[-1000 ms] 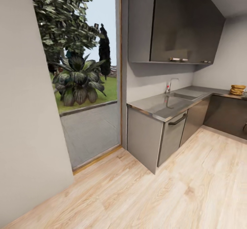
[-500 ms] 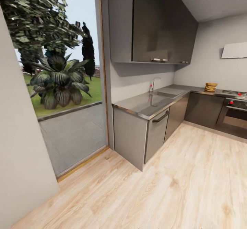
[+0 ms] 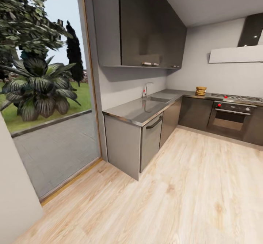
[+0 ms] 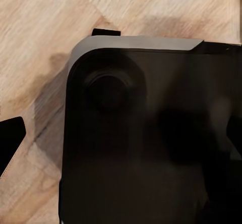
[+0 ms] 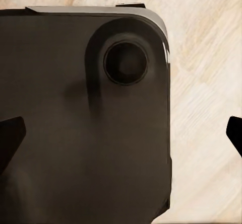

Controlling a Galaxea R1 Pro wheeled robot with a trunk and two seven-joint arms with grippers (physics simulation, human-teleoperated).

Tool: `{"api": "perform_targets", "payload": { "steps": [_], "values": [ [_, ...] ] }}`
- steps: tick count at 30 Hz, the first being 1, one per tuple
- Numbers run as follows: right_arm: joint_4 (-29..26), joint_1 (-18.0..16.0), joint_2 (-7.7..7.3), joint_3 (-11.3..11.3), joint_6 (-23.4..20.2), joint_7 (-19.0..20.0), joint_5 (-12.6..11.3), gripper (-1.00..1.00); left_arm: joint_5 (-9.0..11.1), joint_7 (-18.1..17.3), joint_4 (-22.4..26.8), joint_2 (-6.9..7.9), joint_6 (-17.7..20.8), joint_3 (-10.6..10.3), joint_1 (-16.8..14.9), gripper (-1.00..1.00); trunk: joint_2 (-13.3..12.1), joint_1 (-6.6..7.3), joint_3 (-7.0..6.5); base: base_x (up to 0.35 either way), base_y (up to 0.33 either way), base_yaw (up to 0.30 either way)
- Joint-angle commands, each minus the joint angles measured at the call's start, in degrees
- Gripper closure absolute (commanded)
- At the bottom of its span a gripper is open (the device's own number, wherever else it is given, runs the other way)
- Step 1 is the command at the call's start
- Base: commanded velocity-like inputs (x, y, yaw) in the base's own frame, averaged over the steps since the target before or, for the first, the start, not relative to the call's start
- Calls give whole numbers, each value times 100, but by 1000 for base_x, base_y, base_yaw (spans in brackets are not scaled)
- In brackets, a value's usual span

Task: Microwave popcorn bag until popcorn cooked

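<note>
A small tan stack, possibly the popcorn bag [image 3: 201, 90] (too far off to tell for sure), is sitting on the far run of the glossy grey worktop [image 3: 137, 110], just beside the gas hob [image 3: 239, 98] and well apart from the robot, which is facing the kitchen from across the pale wood floor [image 3: 175, 200]. No microwave is appearing along the run of cabinets; a sink with its tap [image 3: 147, 89] is lying midway down the worktop, a built-in oven [image 3: 230, 119] is standing under the hob, and a glass door [image 3: 44, 90] is opening onto a garden at the left. Both wrist cameras are looking down on the robot's dark base [image 4: 146, 138] over the floor; whether either gripper is apart or together cannot be told. The likely risk from here: steering too near the cabinet corner, or reaching for the wrong object.
</note>
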State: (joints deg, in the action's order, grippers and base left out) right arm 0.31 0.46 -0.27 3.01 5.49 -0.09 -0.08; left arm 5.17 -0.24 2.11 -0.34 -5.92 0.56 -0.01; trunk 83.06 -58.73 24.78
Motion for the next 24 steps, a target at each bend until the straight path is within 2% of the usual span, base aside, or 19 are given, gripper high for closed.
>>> {"api": "perform_targets", "payload": {
  "steps": [1,24],
  "values": [
    [4,-2,1,30,23,0,-1,-100,54,-2,0,1,-14,-1,0,-100,2,0,4,0,0,-294],
    [4,-2,2,32,31,0,-1,-100,58,-2,-1,-4,-14,-3,1,-100,2,0,4,0,0,-293]
  ]
}}
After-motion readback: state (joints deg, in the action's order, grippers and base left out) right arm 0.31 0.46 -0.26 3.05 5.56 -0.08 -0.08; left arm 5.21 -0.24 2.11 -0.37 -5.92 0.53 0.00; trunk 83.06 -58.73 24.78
